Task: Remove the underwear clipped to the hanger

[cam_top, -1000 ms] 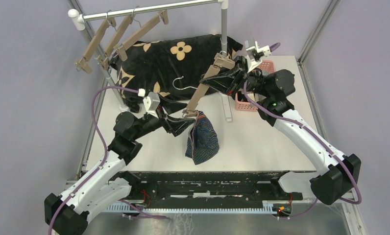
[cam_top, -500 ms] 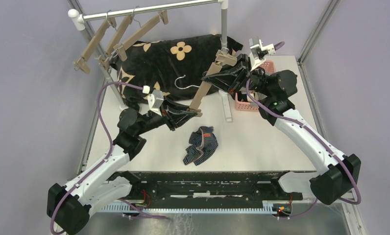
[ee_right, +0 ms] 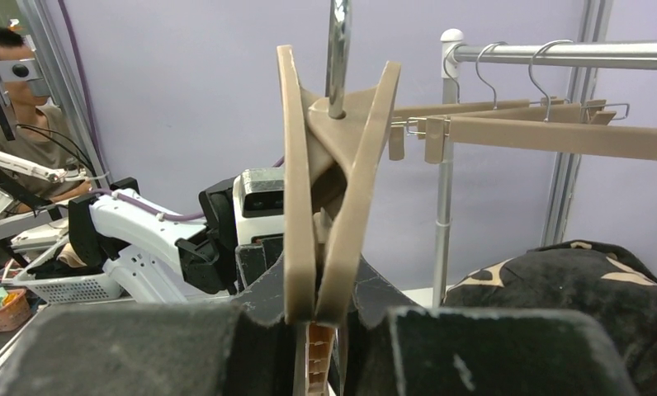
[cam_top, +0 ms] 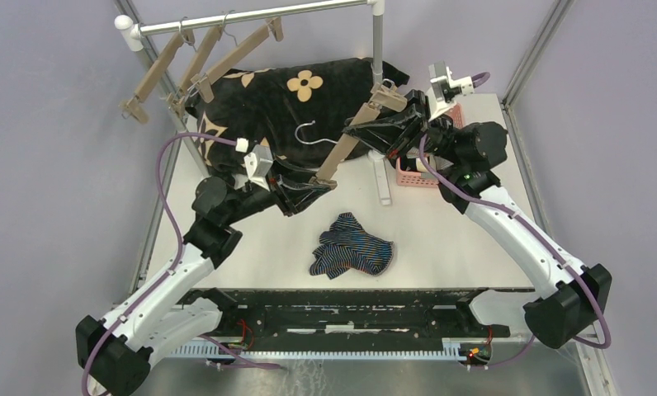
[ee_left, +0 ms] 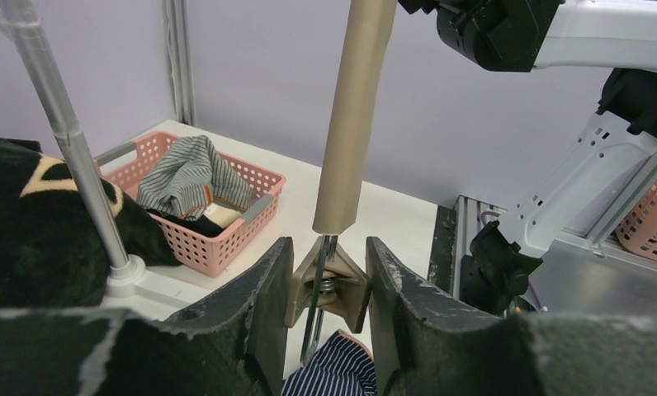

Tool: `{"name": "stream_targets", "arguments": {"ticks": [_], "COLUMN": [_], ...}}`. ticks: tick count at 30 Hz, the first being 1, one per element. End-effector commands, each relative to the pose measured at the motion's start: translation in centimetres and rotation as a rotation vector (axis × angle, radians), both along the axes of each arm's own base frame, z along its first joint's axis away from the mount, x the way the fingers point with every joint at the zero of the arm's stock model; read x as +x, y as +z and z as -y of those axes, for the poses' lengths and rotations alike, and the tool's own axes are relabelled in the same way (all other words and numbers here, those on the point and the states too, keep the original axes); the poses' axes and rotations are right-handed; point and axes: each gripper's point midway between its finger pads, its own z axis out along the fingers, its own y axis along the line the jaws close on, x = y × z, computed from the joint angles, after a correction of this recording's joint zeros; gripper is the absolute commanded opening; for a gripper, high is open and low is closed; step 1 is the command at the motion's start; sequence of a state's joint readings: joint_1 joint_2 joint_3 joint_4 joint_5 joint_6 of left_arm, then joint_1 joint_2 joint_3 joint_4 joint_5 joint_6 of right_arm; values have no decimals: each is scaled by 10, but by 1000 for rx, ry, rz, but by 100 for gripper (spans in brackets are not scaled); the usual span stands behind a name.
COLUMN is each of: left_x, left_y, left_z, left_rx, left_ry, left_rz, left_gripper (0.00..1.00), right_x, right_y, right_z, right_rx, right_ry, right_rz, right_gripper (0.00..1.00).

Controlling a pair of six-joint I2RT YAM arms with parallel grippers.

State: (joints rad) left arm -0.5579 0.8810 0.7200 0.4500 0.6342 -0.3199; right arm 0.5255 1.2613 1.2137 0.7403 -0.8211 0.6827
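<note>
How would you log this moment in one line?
navy striped underwear: off hanger, on table | left gripper: around lower clip | right gripper: shut on hanger

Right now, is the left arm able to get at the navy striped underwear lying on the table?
Probably yes. The navy striped underwear lies uncovered on the table near the left claw, nothing between them. But the claw straddles the hanger clip and would need to back off first.

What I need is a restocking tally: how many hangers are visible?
4 hangers: three on the back rail, one slanting above the table between the left gripper and right gripper. More could hide behind the black cloth.
</note>
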Motion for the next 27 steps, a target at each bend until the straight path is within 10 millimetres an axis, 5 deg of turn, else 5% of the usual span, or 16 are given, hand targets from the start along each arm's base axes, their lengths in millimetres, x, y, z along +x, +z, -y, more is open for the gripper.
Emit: {"name": "stream_targets", "arguments": {"ticks": [1, 9, 27], "left_x": [-10, -30, 0], "left_y": [58, 65, 44], "left_z": [-10, -18, 0], "left_rx": [-89, -114, -76], "left_ry": [22, -1, 0], "left_rz": [160, 205, 140], "left_gripper": [45, 77, 69], "right_x": [-14, -11, -20], "right_y": [1, -1, 7], "right_z": [0, -1, -4], "right_rx": [-16, -19, 2], "right_ry": [29, 21, 52], "right_rz": [43, 39, 48], "right_gripper": [1, 1, 1]}}
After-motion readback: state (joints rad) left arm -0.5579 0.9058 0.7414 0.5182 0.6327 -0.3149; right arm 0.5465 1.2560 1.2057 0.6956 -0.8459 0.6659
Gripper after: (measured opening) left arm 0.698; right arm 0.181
